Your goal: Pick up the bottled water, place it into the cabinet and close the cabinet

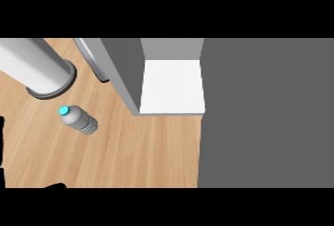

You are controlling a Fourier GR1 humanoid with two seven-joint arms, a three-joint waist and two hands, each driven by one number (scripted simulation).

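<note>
The wooden counter [143, 150] was light brown, with straight grain running along its length. The cabinet [173, 84] stood open at the counter's far side. It showed a flat white shelf, a grey back wall and a grey upright side panel on its left. To the cabinet's right, a broad, plain, dark grey surface [267, 114] filled the view from top to bottom. Whether this was the cabinet's door could not be determined.

The bottled water [79, 120] stood upright on the counter, to the left of the cabinet and nearer the viewer than its front edge. The bottle was a short cylinder with a ribbed, translucent grey body. Its round cyan cap [64, 110] pointed up. It was outside the cabinet and touched nothing but the wood.

A thick, smooth, pale grey cylinder [32, 62] stood on a dark ring-shaped base to the left of the cabinet, beyond the bottle and apart from it.

A thin black strip at the edge farthest left of the cabinet appeared to be part of the left hand [2, 141]. The bottle stood well apart from it, between it and the cabinet. So little of this hand was visible that the position of its fingers could not be told. The right hand was not seen.
</note>
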